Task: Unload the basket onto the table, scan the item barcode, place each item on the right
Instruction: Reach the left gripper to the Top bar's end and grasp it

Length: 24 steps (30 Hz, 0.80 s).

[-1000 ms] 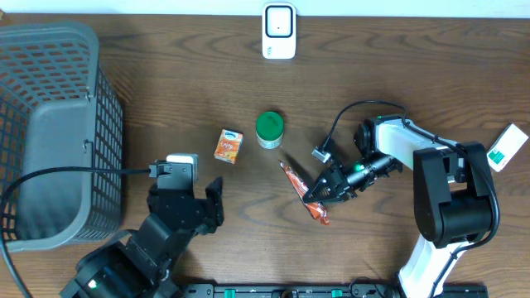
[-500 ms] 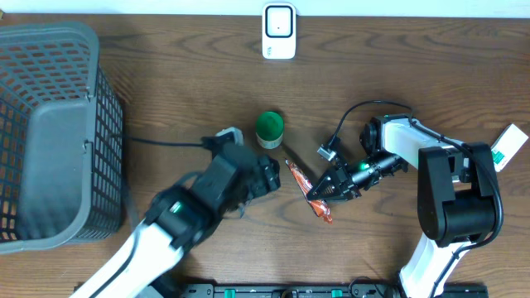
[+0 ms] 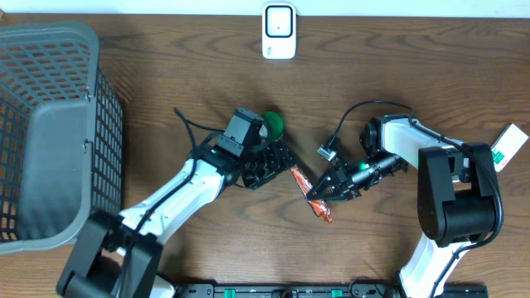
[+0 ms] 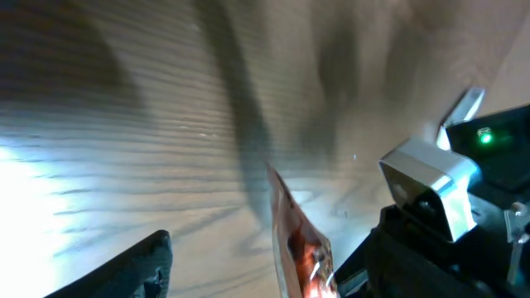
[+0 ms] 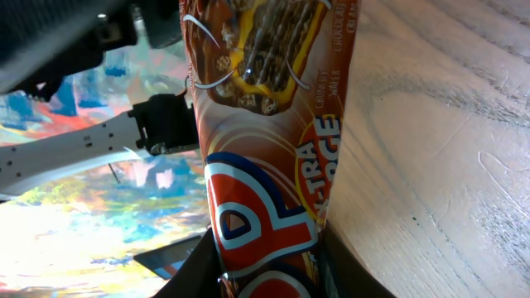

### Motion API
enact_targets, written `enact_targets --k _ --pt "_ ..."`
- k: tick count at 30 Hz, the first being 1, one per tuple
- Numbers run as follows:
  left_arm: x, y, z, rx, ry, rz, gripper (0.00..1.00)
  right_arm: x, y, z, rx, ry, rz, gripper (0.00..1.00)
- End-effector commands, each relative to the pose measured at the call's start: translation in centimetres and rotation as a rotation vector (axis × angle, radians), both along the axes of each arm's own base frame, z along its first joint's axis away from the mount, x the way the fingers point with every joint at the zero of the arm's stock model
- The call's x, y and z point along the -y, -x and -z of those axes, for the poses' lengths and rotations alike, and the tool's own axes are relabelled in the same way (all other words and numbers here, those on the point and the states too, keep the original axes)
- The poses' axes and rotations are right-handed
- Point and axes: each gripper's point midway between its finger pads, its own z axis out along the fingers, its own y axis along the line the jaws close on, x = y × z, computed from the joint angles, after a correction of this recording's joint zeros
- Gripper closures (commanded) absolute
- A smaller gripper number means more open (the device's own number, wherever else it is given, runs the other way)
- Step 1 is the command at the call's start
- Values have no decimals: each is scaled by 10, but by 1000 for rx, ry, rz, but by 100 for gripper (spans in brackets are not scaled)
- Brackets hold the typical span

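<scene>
Right gripper [image 3: 325,190] clamped on snack wrapper [image 3: 298,178], mid-table, well apart from scanner [image 3: 279,31]. Left gripper [image 3: 280,156] jaws apart, just beside wrapper's upper end. Risks: grippers collide during handover; thin foil slips or crumples, hiding barcode.

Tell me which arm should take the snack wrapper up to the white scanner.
Right, probably. The right claw is shut on the snack wrapper, so it could carry it straight away. The left claw stands open beside the wrapper's upper end, holding nothing. The white scanner sits at the table's far edge.
</scene>
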Motion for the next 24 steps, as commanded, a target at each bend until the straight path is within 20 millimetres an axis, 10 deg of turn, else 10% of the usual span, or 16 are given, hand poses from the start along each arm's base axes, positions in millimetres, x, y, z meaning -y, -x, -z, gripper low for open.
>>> enact_targets --k 1,9,24 --pt "9 9 -5 -24 71 56 27 -1 -2 -1 -15 -14 16 88" --pt "4 4 -1 -32 66 37 45 -1 0 -2 -30 -10 15 88" --pt "21 -6 20 -112 169 37 44 0 2 -2 -40 -4 11 88"
